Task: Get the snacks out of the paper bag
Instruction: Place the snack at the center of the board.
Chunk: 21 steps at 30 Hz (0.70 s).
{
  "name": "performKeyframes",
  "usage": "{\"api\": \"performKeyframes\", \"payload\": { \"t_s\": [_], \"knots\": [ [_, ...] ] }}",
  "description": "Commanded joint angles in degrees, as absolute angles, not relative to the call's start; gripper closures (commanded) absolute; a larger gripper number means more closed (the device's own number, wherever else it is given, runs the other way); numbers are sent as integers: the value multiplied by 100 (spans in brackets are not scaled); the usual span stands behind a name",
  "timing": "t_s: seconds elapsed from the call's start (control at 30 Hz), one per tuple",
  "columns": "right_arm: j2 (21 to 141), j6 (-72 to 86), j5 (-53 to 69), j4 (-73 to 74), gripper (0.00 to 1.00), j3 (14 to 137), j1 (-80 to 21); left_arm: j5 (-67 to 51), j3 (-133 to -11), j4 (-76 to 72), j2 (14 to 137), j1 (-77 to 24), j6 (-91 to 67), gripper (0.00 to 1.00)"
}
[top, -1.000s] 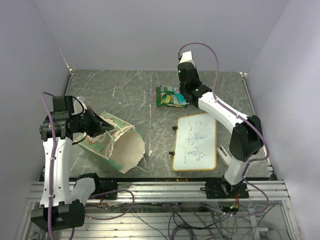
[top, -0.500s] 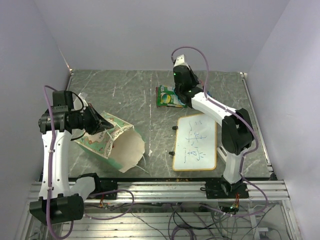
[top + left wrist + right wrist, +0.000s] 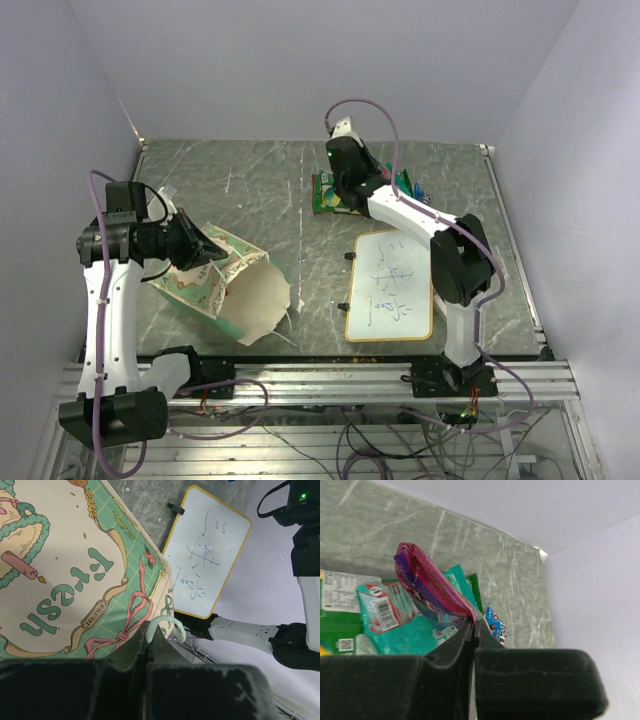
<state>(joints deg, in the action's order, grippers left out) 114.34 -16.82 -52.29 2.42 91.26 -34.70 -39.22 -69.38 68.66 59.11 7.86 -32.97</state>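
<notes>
The paper bag (image 3: 235, 285) lies on its side at the left of the table, its cream mouth facing the near edge. My left gripper (image 3: 205, 250) is shut on the bag's pale string handle (image 3: 165, 624), and the bag's green patterned panel (image 3: 75, 570) fills the left half of the left wrist view. Snacks lie in a pile at the back middle: a green packet (image 3: 328, 195), a teal packet (image 3: 395, 625) and a small blue candy (image 3: 496, 622). Over that pile my right gripper (image 3: 358, 192) is shut on the edge of a purple-pink packet (image 3: 427, 582), which stands up from the fingertips.
A white whiteboard (image 3: 392, 285) with a yellow rim and writing lies right of the bag, in front of the snack pile. The right arm's links reach over its far end. Walls close in the table at the back and on both sides.
The right wrist has moved a little left, over the snack pile. The left arm and the bag have hardly shifted.
</notes>
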Motion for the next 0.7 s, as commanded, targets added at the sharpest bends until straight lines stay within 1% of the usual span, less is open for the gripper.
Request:
{"api": "performKeyframes", "payload": {
  "t_s": [0.0, 0.2, 0.4, 0.67],
  "knots": [
    [11705, -1291, -5337, 518, 100, 9512, -3672, -4054, -7059, 6926, 5789, 759, -3190, 93],
    [12059, -679, -5124, 1147, 100, 9836, -3727, -4065, -7090, 6992, 5766, 761, -3152, 93],
    [12189, -283, -4865, 1472, 97, 10002, -3811, -4060, -7101, 7097, 5712, 756, -3086, 93],
    [12524, 626, -4439, 2123, 89, 10476, -3977, -4100, -7120, 7150, 5700, 758, -3042, 93]
  ]
}}
